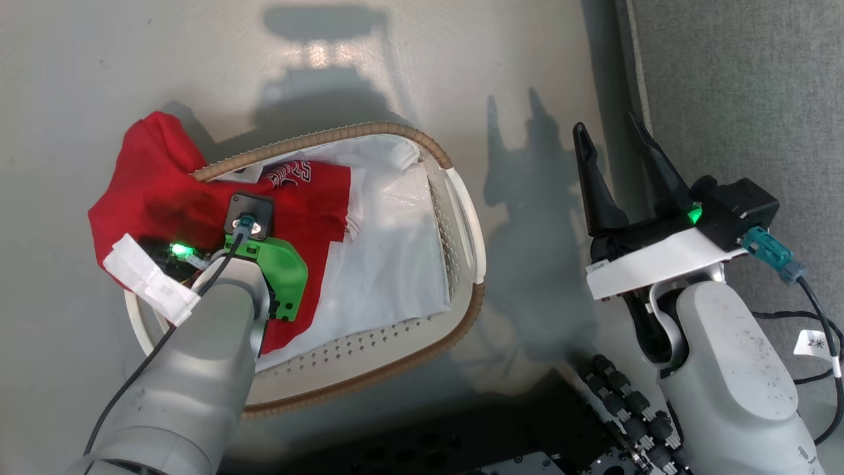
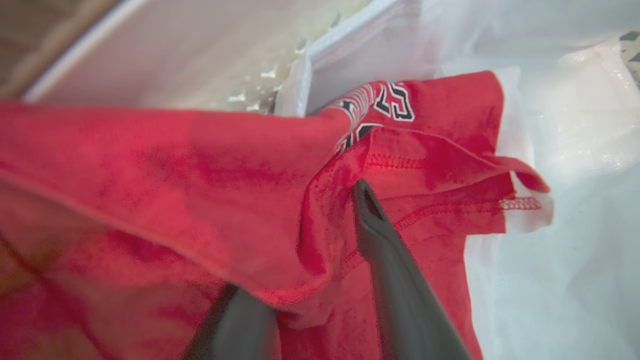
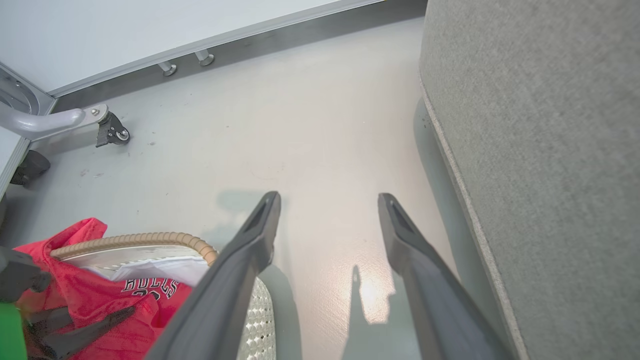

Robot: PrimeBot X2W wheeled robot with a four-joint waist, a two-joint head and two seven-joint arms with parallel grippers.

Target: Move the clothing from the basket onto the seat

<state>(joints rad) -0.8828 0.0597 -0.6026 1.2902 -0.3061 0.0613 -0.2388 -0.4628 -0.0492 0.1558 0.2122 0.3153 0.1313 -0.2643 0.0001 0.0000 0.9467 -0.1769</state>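
Red clothing (image 1: 165,198) in basket (image 1: 369,369), spilling over its left rim, left gripper (image 2: 310,260) inside basket astride a fabric fold, grip uncertain, right gripper (image 1: 610,132) agape, empty, between basket and seat (image 1: 738,86)

The clothing (image 1: 151,198) is seen in bright red, marked with black lettering (image 2: 395,102) outlined in white. The basket (image 1: 465,204) is coloured white, its wall patterned with rows of small holes, and its rim (image 1: 369,128) is banded in a ribbed tan-brown weave. A plain white liner (image 1: 395,264) is shown inside. The seat (image 1: 738,86) is covered in flecked mid-grey, the floor (image 1: 132,66) in pale grey. The right gripper (image 1: 608,124) is finished in black, with a green light (image 1: 693,214) and a teal plug (image 1: 768,251).
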